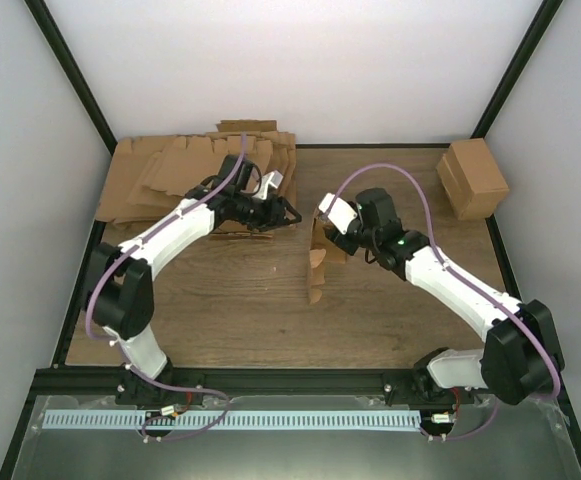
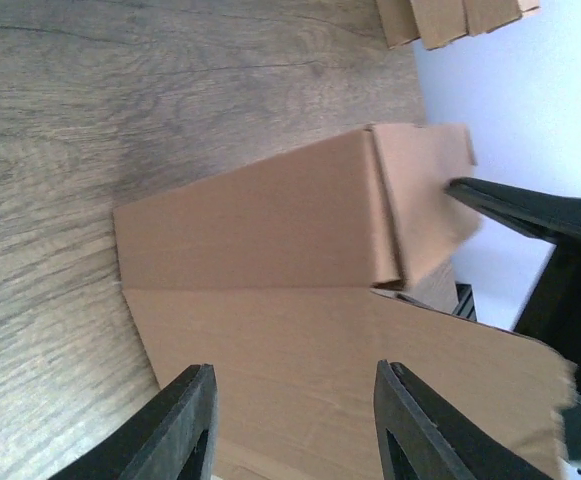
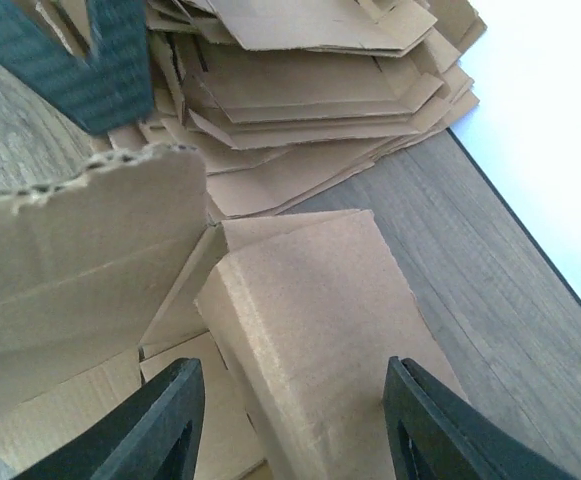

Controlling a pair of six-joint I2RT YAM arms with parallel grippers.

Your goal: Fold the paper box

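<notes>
The paper box is a partly folded brown cardboard piece standing near the table's middle. My left gripper is open just left of its top. In the left wrist view the box's panels lie beyond my open left gripper, with no grip seen. My right gripper is open at the box's upper right. In the right wrist view a folded flap lies between the open fingers of the right gripper. A raised ragged-edged panel stands at the left.
A thick pile of brown cardboard sheets lies at the back left, close behind the left gripper; it also shows in the right wrist view. A blocky brown carton stands at the back right. White walls enclose the table.
</notes>
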